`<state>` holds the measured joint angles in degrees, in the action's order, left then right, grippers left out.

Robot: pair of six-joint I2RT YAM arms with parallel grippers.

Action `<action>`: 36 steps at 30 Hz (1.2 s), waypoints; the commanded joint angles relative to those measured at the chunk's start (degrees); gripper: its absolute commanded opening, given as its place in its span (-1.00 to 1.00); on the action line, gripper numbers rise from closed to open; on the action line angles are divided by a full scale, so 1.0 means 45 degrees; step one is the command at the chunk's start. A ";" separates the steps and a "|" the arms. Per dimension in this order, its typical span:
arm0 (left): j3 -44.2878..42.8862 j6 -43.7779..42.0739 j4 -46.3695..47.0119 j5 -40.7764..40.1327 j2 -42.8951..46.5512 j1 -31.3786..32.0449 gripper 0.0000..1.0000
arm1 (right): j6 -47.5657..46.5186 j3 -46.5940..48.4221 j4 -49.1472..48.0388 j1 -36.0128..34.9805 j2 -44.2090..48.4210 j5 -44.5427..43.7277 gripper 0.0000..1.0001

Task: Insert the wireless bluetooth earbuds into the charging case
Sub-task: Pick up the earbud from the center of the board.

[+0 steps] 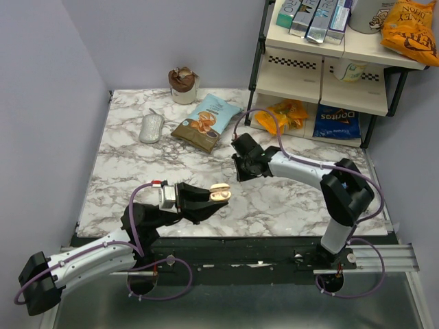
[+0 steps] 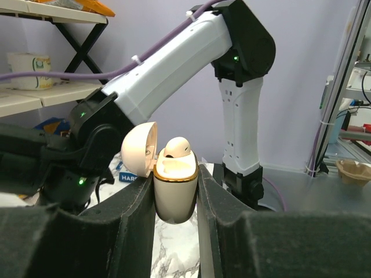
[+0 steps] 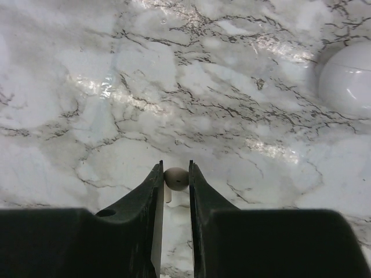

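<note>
My left gripper (image 1: 218,195) is shut on the charging case (image 1: 220,192), held above the table's near middle. In the left wrist view the cream case (image 2: 174,200) stands upright between the fingers (image 2: 139,220). Its lid (image 2: 138,152) is swung open to the left. One earbud (image 2: 177,147) sits in the case's top. My right gripper (image 1: 241,171) reaches down to the marble at mid-table. In the right wrist view its tips (image 3: 175,171) are shut on the second earbud (image 3: 175,178), just over the marble. The stem shows by the left finger.
A snack bag (image 1: 207,123), a grey oval object (image 1: 151,128) and a cup (image 1: 183,84) lie toward the table's back. A shelf rack (image 1: 329,62) with packets stands at the right rear. A white rounded object (image 3: 348,87) shows at the right wrist view's edge.
</note>
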<state>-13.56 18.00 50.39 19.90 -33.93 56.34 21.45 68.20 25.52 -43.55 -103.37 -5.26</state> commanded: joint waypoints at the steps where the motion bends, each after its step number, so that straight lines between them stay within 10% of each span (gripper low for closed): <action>1: 0.0123 -0.0210 -0.0105 -0.0632 0.0255 0.0059 -1.00 | 0.0564 -0.0663 -0.1467 -0.0088 0.1600 -0.0901 -0.99; 19: -0.1573 -0.2689 0.2216 -0.3134 -0.2125 0.0001 -1.00 | -0.1427 0.0740 -0.3640 -0.0107 0.8748 -0.1587 -0.99; 36: -0.6125 -0.1618 0.4564 0.1143 -0.7437 -0.2324 -1.00 | -0.2521 0.2343 -0.3620 -0.0537 1.0512 0.2281 -0.99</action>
<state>-37.15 8.64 66.41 17.47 -64.88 46.50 11.92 77.19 8.38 -45.25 -55.11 0.27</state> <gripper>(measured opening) 0.365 0.265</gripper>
